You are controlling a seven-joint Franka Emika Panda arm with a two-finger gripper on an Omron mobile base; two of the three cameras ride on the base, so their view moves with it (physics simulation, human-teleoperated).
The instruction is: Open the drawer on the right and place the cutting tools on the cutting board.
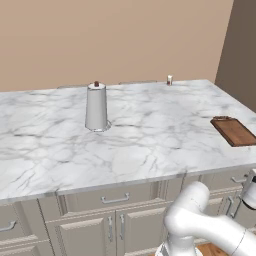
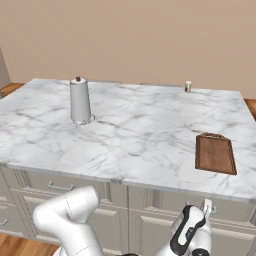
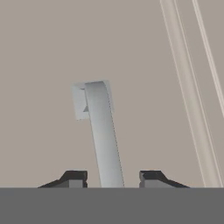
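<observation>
The drawer point(image 1: 227, 180) point(image 2: 232, 204) sits shut under the right end of the marble counter. Its silver bar handle point(image 3: 104, 135) runs between my fingertips in the hand view. My gripper point(image 3: 113, 179) point(image 2: 206, 205) straddles that handle, with a narrow gap showing on each side of the bar, so the jaws stand open around it. The arm's hand point(image 1: 249, 194) is low at the cabinet front. The reddish-brown cutting board point(image 1: 234, 131) point(image 2: 215, 154) lies bare on the counter's right side. The cutting tools are hidden.
A tall grey canister point(image 1: 96, 107) point(image 2: 80, 101) stands on the counter's left half. A small jar point(image 1: 169, 80) point(image 2: 188, 86) sits at the far edge. Another drawer point(image 1: 115, 198) and cabinet doors point(image 1: 116, 227) line the front.
</observation>
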